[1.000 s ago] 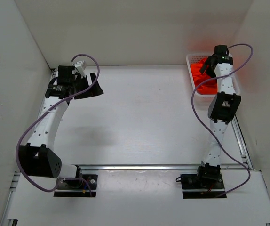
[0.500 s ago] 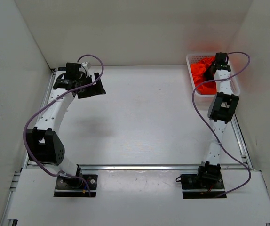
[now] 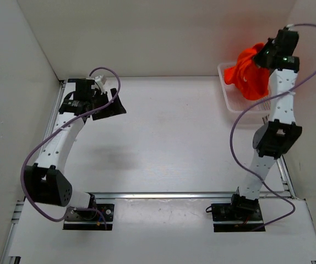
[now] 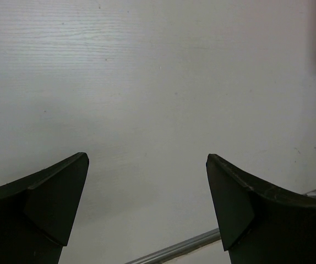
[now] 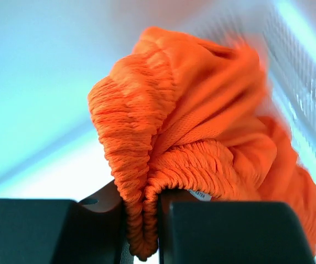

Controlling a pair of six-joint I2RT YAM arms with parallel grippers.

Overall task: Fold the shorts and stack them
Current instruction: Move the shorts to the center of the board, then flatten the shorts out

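Left pincer (image 3: pixel 109 108): jaws apart, nothing between them, hovering over the bare counter (image 3: pixel 174 143) at the far left. It is barely displaced from half a second ago. Its wrist view shows mostly counter below.

Right pincer (image 3: pixel 268 54): half a second ago it was down in the basket (image 3: pixel 230 103), on the fabric. It is now raised well above the basket and clamped on the shorts (image 3: pixel 248 74). In the wrist view the gathered waistband is pinched between the jaws, with the rest bunched and hanging beyond them.

Shorts: hanging from the right pincer above the basket, well apart from the left pincer.

Judgement: the pick is made. Carrying to open counter, spreading and folding are not yet done.
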